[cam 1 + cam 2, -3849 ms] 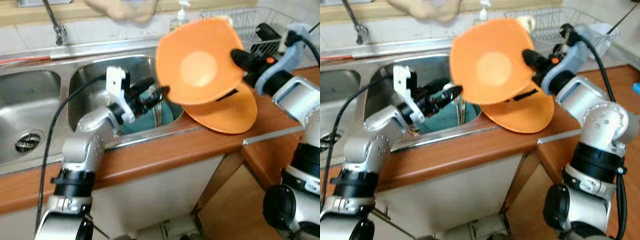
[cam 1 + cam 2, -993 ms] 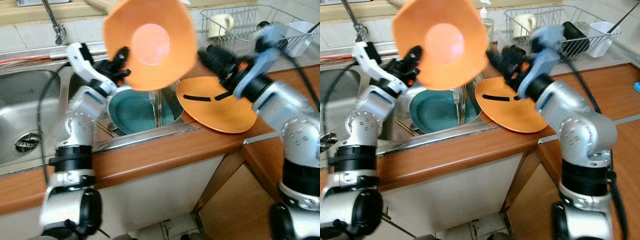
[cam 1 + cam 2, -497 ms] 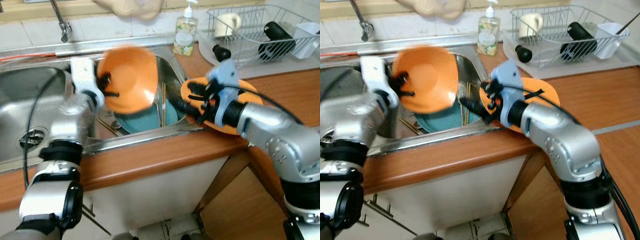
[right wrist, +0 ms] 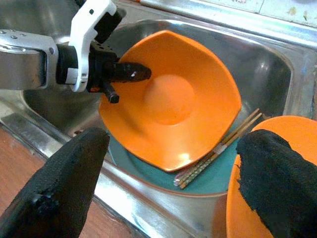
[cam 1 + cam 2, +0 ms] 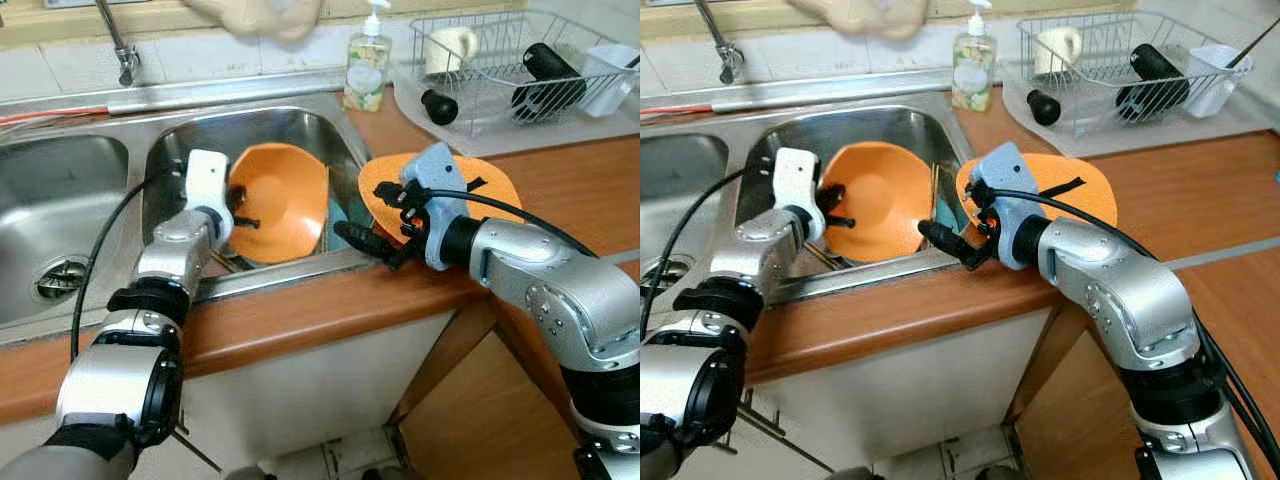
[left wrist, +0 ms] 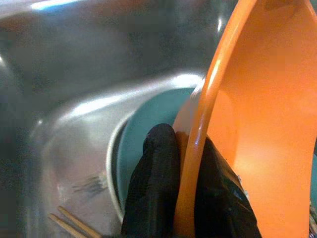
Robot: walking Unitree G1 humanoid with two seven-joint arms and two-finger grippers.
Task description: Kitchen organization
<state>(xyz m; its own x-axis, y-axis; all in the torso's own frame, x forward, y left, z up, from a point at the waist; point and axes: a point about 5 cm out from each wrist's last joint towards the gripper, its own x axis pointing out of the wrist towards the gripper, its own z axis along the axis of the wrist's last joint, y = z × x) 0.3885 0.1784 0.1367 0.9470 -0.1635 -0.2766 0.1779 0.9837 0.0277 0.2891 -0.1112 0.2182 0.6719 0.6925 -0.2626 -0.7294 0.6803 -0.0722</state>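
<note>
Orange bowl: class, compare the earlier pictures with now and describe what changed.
The orange bowl passed from the right end effector, now open, to the left end effector, which lowered it into the sink and still holds it tilted over the teal plate. The orange plate stayed on the counter.

Bright, even light; glare streaks the steel sink [image 5: 250, 130]; wrist views blur close up.

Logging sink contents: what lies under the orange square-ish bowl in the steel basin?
The orange bowl, held by the left gripper, tilts over a teal plate with chopsticks. The plate's middle is covered.
</note>
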